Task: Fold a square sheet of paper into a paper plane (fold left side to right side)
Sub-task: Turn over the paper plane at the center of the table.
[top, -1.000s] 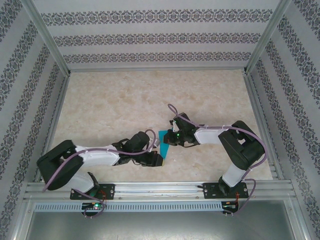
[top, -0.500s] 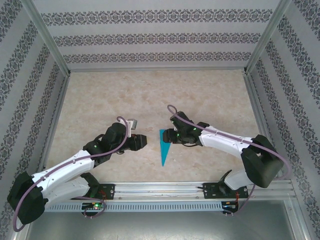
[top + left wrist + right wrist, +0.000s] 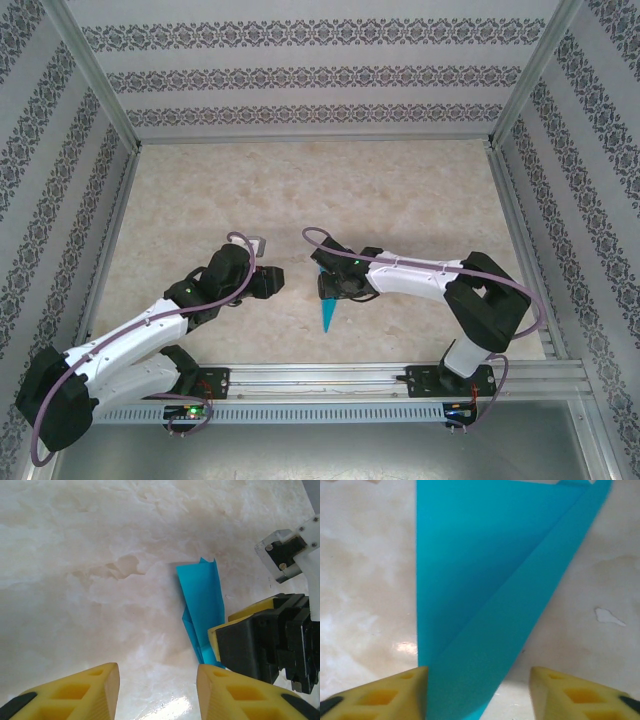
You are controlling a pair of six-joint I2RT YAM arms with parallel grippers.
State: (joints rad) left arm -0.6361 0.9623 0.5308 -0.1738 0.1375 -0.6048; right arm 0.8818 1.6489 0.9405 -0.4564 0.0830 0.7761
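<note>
- The paper plane (image 3: 325, 313) is a narrow turquoise dart lying flat on the marble table (image 3: 400, 190), in its near half, with the pointed tip toward the arm bases. Seen from overhead, its wider end is hidden beneath the right gripper (image 3: 331, 287).
- The right gripper (image 3: 477, 680), seen from its own wrist, has its two yellow fingers (image 3: 375, 695) standing apart, astride the paper plane (image 3: 485, 590). The paper narrows toward them and carries a diagonal crease. One finger is clear of the paper and the other's inner edge meets its border. Nothing is pinched.
- The left gripper (image 3: 270, 283) sits just left of the plane and apart from it. Its own wrist view (image 3: 157, 680) shows its fingers (image 3: 75, 692) parted, with bare marble between them and nothing held.
- From the left wrist, the paper plane (image 3: 202, 602) lies ahead, its lower part covered by the right gripper (image 3: 260, 647).
</note>
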